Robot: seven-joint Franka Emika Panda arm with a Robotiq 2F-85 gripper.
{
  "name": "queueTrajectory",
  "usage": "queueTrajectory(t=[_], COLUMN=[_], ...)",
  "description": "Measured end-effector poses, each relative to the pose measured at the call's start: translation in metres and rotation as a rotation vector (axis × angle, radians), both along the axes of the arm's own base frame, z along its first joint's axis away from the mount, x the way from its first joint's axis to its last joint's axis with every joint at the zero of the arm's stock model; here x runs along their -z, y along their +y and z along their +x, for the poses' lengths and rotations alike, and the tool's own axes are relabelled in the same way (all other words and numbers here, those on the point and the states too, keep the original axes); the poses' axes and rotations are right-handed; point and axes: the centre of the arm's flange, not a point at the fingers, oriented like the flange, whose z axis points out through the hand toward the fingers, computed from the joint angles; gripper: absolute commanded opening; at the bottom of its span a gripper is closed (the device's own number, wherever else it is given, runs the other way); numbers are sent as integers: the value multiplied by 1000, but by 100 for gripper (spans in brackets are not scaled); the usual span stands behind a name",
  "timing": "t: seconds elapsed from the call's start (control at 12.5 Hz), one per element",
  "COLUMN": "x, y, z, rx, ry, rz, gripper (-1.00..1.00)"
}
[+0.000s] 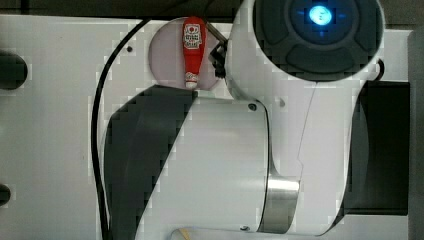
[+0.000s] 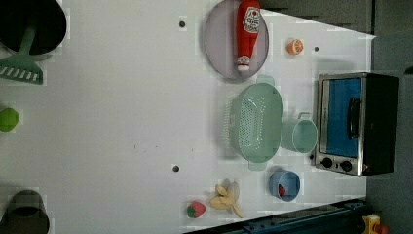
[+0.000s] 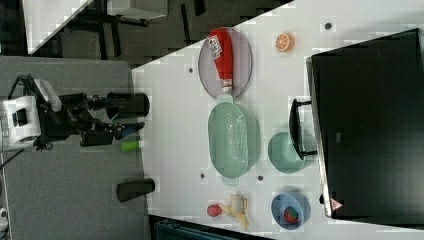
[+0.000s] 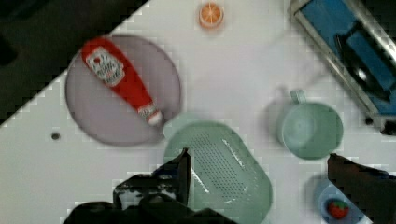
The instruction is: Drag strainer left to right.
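mint strainer (image 4: 219, 175) at wrist frame's lower centre, untouched beside mug (image 4: 309, 130). gripper (image 4: 261, 172) spread wide above it, holding nothing. grasp and drag both remain.

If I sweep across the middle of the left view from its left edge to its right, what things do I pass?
Small green ball → bare white table → mint-green strainer → mint-green mug → toaster oven.
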Motion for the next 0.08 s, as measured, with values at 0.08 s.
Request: queueTrajectory(t=[0.08], x=[0], y=[0], z=[2], rx=[-12], ry=[0], rz=[-26], gripper=[100])
